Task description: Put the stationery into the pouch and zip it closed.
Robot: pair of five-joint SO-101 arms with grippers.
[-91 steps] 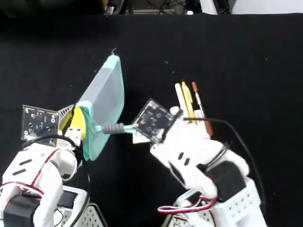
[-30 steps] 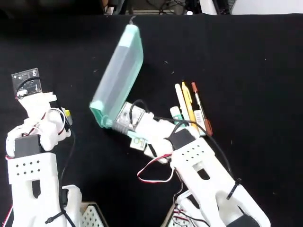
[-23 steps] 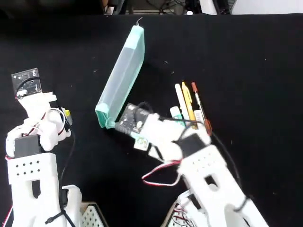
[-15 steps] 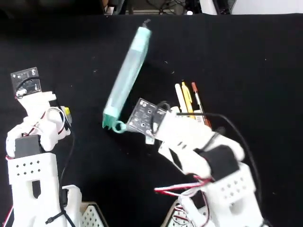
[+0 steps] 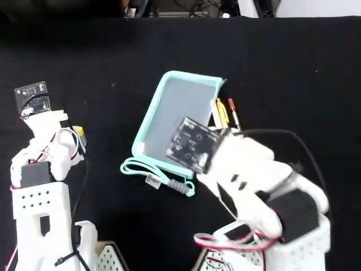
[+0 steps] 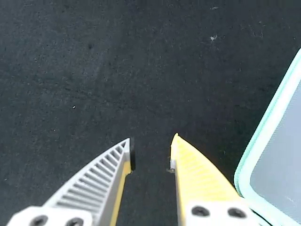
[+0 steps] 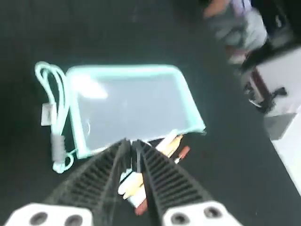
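In the middle of the black bench (image 5: 293,68), the mint-edged translucent pouch (image 5: 179,110) lies flat, turned at a slant. Whether its zip is open cannot be told. From the short end nearest the arms trails a mint cord (image 5: 135,167), looped on the bench, with a small white tag (image 5: 151,180) and a grey ribbed sleeve (image 5: 179,187) on it. In the right wrist view the pouch (image 7: 127,106) and the cord (image 7: 52,101) lie flat as well.

The stationery is outside the pouch. A yellow pen (image 5: 221,113) and a red-brown pen (image 5: 233,112) lie side by side along the pouch's right long edge, close against it. Whether they touch it or sit partly under it cannot be told.

The right arm (image 5: 254,180) hangs over the near part of the pouch and the pens. The right jaws are pressed almost together with only a thin slit between them, and pinch nothing.

The left arm (image 5: 42,164) stands well apart at the left side of the bench. The left jaws are spread above bare bench, gripping nothing, with the pouch's edge (image 6: 275,155) off to one side.
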